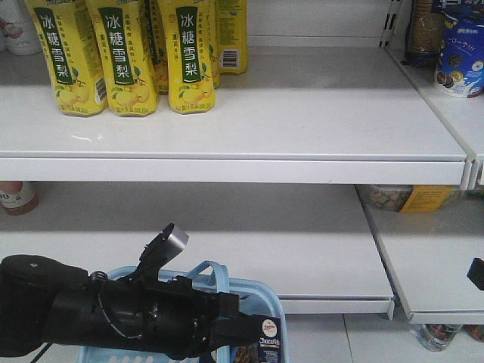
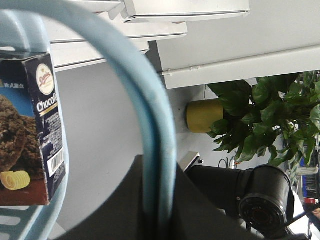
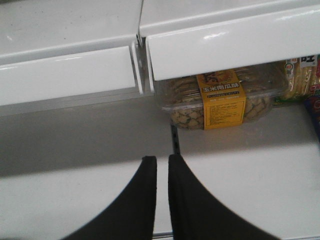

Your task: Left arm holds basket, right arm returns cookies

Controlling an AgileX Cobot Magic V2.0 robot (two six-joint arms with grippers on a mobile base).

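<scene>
In the front view, the black left arm [image 1: 113, 310] reaches across the light blue basket [image 1: 257, 291] at the bottom. In the left wrist view, my left gripper [image 2: 159, 167] is shut on the basket's curved handle [image 2: 155, 115]. The cookies [image 1: 268, 339], a dark carton with white "Choco" lettering, stand upright in the basket and also show at the left [image 2: 35, 125]. My right gripper [image 3: 162, 159] is slightly open with nothing between its fingers. It hovers over the white lower shelf [image 3: 75, 165], in front of the shelf joint. Only a black sliver of the right arm [image 1: 476, 272] shows in the front view.
Yellow pear-drink bottles [image 1: 121, 53] stand on the upper shelf, and a blue cookie pack [image 1: 460, 53] sits at the top right. A clear biscuit box with a yellow label [image 3: 220, 97] lies at the back of the lower shelf. A potted plant [image 2: 270, 115] stands behind.
</scene>
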